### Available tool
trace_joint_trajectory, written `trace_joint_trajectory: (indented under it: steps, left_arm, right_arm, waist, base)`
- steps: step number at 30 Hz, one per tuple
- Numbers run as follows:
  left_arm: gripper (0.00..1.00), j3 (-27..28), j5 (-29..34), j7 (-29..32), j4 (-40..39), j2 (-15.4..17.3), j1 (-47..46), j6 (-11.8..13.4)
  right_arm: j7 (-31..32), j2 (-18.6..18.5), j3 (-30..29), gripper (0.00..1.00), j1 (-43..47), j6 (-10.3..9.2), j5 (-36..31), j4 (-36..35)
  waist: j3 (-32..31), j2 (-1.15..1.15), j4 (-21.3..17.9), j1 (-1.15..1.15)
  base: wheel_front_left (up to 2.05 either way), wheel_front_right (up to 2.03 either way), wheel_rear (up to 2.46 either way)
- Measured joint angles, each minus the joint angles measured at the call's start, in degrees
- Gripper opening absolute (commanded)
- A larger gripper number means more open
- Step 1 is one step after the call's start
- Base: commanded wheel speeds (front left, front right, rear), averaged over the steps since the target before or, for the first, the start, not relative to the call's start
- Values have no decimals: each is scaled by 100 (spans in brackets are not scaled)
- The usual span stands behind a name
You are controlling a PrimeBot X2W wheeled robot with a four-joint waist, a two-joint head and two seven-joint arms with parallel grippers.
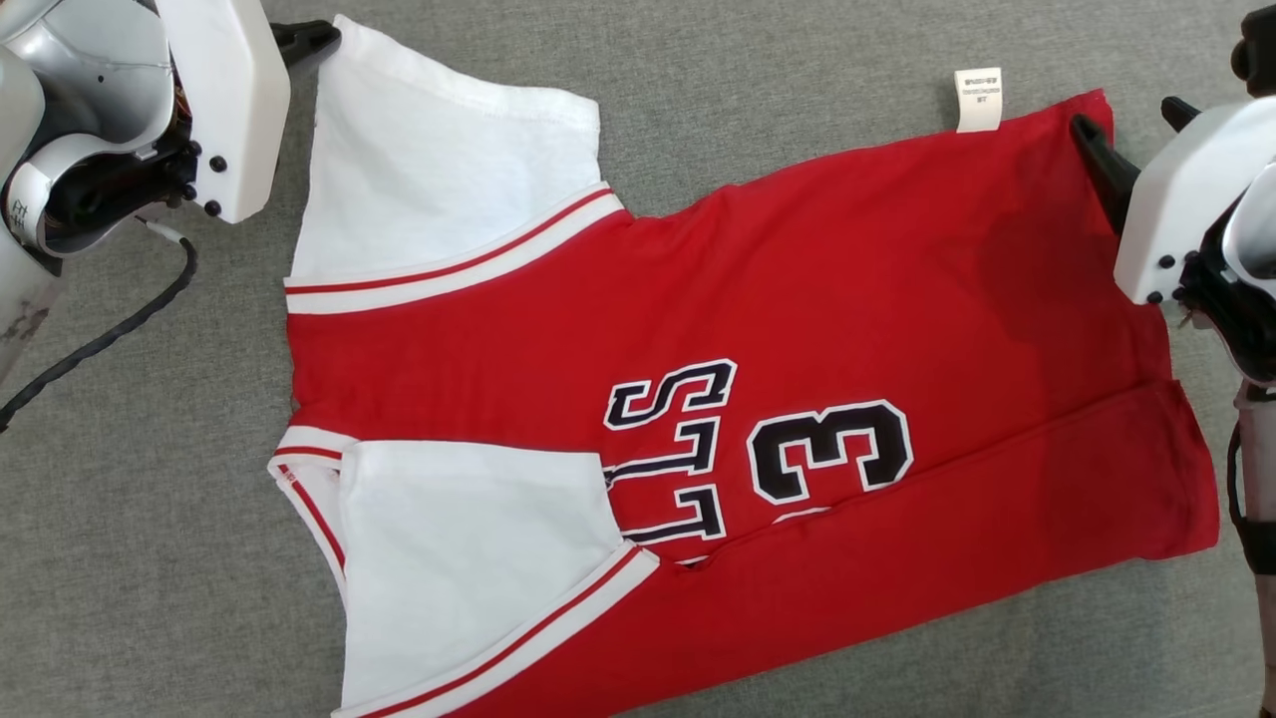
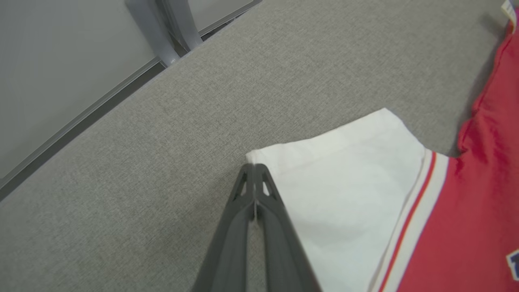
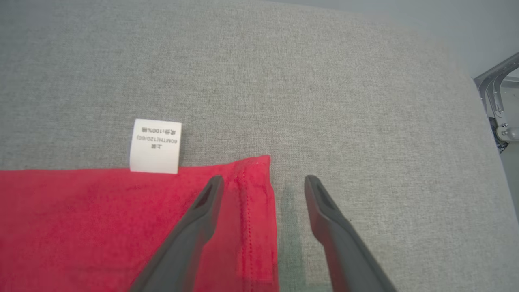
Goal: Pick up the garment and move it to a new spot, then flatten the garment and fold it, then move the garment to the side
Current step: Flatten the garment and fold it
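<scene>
Red-and-white garment (image 1: pixel 797 299): spread on grey worktop (image 1: pixel 150 548), sleeves toward 9 o'clock.
Left tool (image 2: pixel 253 166): fingers together, tips at white sleeve (image 2: pixel 344 170) corner, 11 o'clock.
Right tool (image 3: pixel 263 180): fingers apart, straddling red hem corner (image 3: pixel 255 170), 2 o'clock.

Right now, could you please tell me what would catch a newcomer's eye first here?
A red and white jersey lies spread across the grey cloth surface. The left gripper, shut, sits at a white sleeve corner; the right gripper stands open over the red hem corner near the label.
</scene>
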Motion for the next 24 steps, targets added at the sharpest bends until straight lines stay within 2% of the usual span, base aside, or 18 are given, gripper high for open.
trace_joint_trajectory:
  steps: [6, 9, 10, 12, 15, 17, 24]
  left_arm:
    - [0, -155, -64, -71, -62, 31, -115, 0]
    - [0, -230, -105, -102, -62, 56, -135, 0]
    - [0, -256, -114, -109, -58, 63, -139, 0]
    - [0, -310, -148, -125, -53, 69, -180, 0]
    - [0, -374, -169, -158, -47, 75, -250, 0]
    - [0, -435, -201, -177, -43, 78, -251, 0]
    - [0, -592, -230, -339, -42, 130, -364, 0]
  right_arm:
    - [94, 127, -177, 100, -197, 0, -10, 287]
    - [92, 137, -171, 93, -277, 0, 4, 387]
    - [87, 136, -168, 87, -287, 0, 4, 414]
    - [85, 135, -162, 61, -330, 0, 11, 461]
    - [85, 120, -124, 32, -409, 0, 9, 524]
    - [86, 94, -107, 0, -446, 0, 2, 560]
    - [7, 30, -80, 0, -553, 0, 2, 575]
  waist:
    - [96, 0, 72, 0]
    - [134, 0, 96, 0]
    - [142, 0, 104, 0]
    - [158, 0, 120, 0]
    - [181, 0, 142, 0]
    - [194, 0, 159, 0]
    - [233, 0, 200, 0]
  base:
    - [0, 0, 0]
    - [0, 0, 0]
    - [0, 0, 0]
    - [0, 0, 0]
    - [0, 0, 0]
    - [0, 0, 0]
    - [0, 0, 0]
